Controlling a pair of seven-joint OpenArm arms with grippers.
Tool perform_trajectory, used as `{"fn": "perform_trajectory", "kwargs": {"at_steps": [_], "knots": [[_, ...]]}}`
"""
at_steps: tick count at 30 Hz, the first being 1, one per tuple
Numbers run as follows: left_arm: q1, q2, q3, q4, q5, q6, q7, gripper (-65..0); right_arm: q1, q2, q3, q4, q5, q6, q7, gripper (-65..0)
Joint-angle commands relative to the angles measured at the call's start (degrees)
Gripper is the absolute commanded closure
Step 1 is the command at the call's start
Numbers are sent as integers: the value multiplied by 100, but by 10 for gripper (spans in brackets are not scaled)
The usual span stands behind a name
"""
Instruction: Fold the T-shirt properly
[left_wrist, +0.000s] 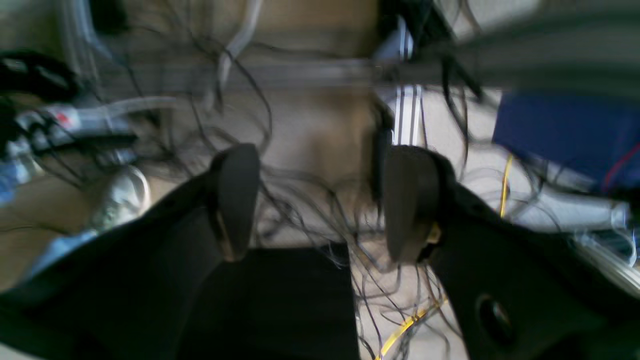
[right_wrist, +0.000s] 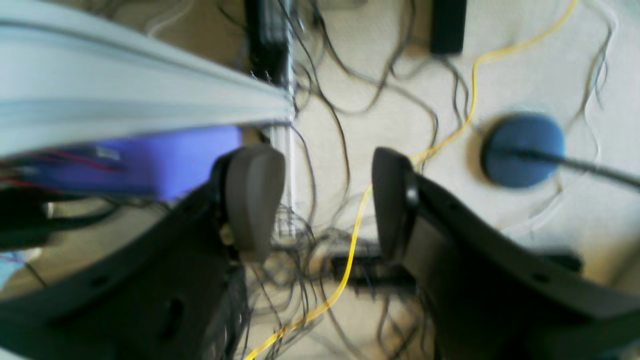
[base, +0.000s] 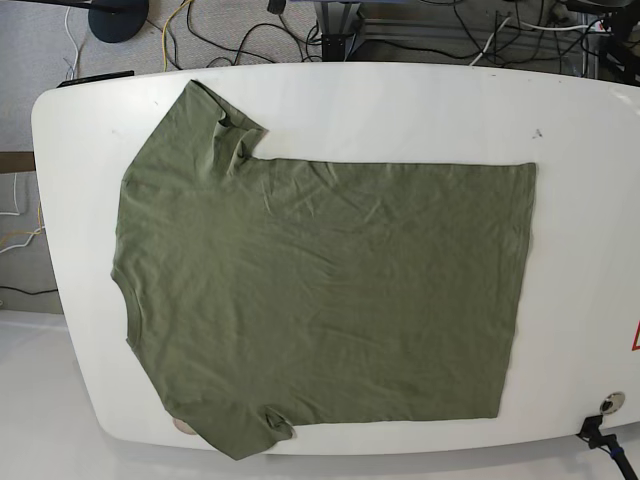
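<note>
Left tool: the left tool (left_wrist: 320, 200) is hanging released, its dark pads standing apart with nothing between them; only floor and cables are showing beyond it.
Right tool: the right tool (right_wrist: 325, 200) is likewise standing released and empty, a yellow cable (right_wrist: 470, 85) running across the floor beyond its gap.
Garment: the plain olive-green short-sleeved cotton T-shirt (base: 320, 290) is lying flat and unfolded on the surface, out of both wrist views, so well away from either tool; neither arm is showing in the base view.
Step in hand: folding is not yet begun, by the look of it; both tools are still needing to come over the cloth.
Risk, grip: the soft fabric is wrinkling near the upper sleeve (base: 215, 120), so a shallow pinch is likely to be catching one layer only and dragging the shirt askew.
Risk, edge: the lower sleeve (base: 245, 435) is lying at the rim, perhaps just over it; a pull from there could be sliding the cloth off.
Surface: the white rounded surface (base: 580, 200) is carrying the shirt alone, with a red mark at one side.
Room: pale carpet, tangled black cables (right_wrist: 340, 75), a blue round base (right_wrist: 522, 150) and a grey metal rail (right_wrist: 125, 95) are lying below the tools.
</note>
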Motion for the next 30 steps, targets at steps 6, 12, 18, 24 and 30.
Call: {"fn": "perform_trajectory", "kwargs": {"at_steps": [6, 12, 18, 24, 30], "knots": [[548, -170, -4, 1405, -3, -6, -107, -367, -551, 70, 36, 1406, 39, -46, 78, -312], [575, -196, -4, 2653, -3, -6, -107, -364, -515, 70, 36, 2241, 39, -46, 78, -313], [109, -196, -118, 3119, -12, -6, -116, -364, 258, 70, 45, 2337, 39, -46, 78, -313], [-603, -196, -531, 3110, -593, -6, -2, -369, 1146, -246, 396, 2355, 56, -3, -388, -313], [-1236, -679, -1103, 3110, -2078, -14, 1097, -369, 1656, -264, 994, 2355, 1762, 15, -1179, -313]]}}
